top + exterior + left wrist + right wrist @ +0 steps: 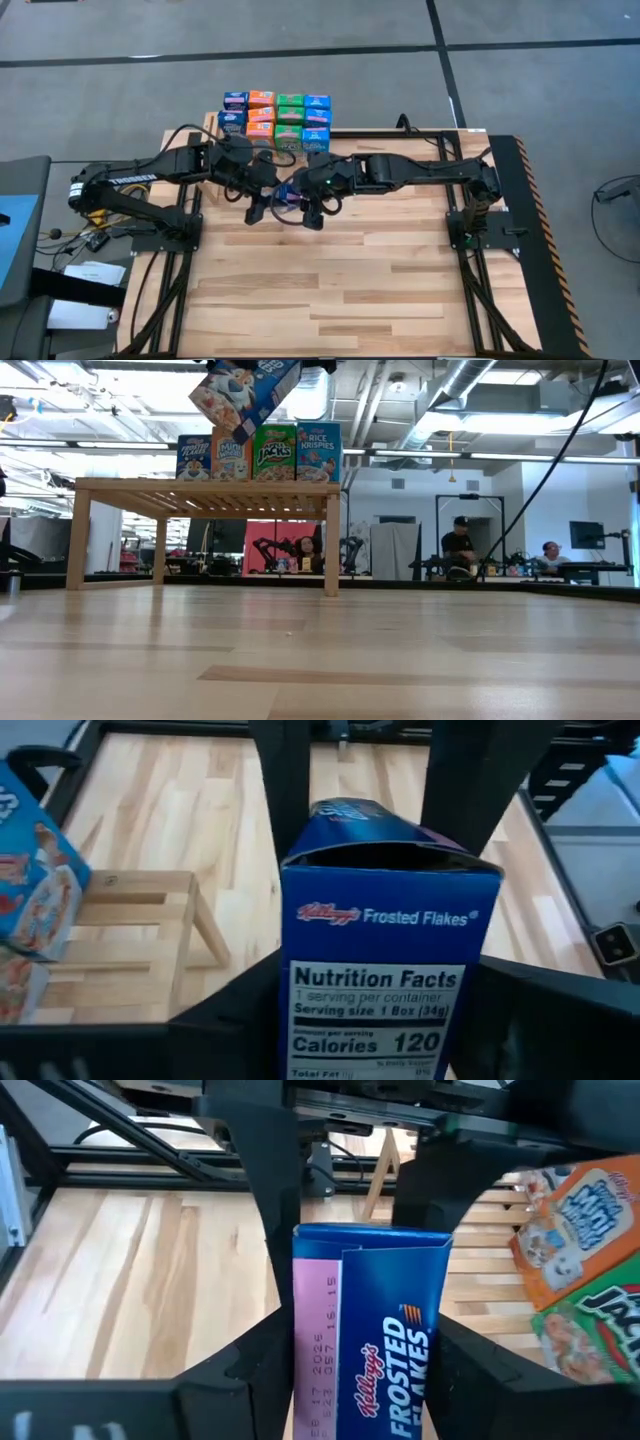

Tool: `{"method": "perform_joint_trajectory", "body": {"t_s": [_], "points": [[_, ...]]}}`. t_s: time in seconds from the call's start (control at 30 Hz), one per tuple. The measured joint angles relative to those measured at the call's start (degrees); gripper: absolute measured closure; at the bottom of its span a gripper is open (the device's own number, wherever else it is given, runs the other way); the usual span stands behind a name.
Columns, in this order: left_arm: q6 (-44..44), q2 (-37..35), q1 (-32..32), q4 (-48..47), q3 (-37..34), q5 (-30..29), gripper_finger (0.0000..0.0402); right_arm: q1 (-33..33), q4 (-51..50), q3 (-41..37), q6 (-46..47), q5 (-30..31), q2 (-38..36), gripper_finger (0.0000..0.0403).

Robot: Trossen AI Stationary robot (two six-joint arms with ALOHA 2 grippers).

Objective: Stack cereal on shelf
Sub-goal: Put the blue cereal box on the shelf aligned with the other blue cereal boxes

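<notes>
Both arms meet over the back centre of the tabletop (380,280), just in front of the shelf (205,488).

Left end effector (256,210): closed on a blue Frosted Flakes box (375,970). The left wrist view shows the box standing between its two dark fingers (285,790), nutrition panel facing the camera.

Right end effector (312,212): also closed on a blue Frosted Flakes box (370,1340), seen edge-on between its fingers (270,1180) in the right wrist view. From above, something blue (288,200) shows between the two end effectors; whether both grip one and the same box cannot be settled from that angle, as the arms hide most of it.

The low view shows a box tilted in the air (245,395) above the shelf's front row, near the top edge of the picture.

Cereal on the shelf (276,118): boxes stand upright in close rows, blue, orange and green, touching one another. Four fronts (258,452) face the low camera.

Surroundings: black frames flank the tabletop on both sides. Behind the shelf, people (458,545) sit at workstations in the room beyond.
</notes>
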Motion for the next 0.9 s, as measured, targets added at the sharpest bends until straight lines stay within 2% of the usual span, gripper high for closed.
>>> {"method": "perform_joint_trajectory", "body": {"t_s": [0.2,0.37,0.5,0.6,0.7,0.9], "points": [[0.0,-0.3,0.0,0.0,0.0,-2.6,0.0255,-0.1,0.1,0.0,-0.7,0.3,-0.3,0.0184],[0.3,-2.6,0.2,-0.6,0.1,-6.1,0.0261,-0.2,-1.1,0.0,-1.0,0.5,-3.6,0.0173],[4.2,-6.9,1.5,-2.4,0.0,-10.1,0.0261,-0.3,-1.3,0.0,-0.8,-0.1,-7.9,0.0170],[6.1,-11.8,4.0,-4.9,-0.2,-10.6,0.0262,0.0,-0.9,0.0,-0.6,0.2,-10.5,0.0170],[6.1,-17.8,7.4,-3.1,-2.2,-8.5,0.0262,0.2,-0.9,0.0,-0.6,1.8,-12.5,0.0170],[6.2,-31.8,13.9,3.8,-13.3,-7.3,0.0262,1.0,-0.9,0.0,-0.6,2.7,-13.2,0.0170]]}}
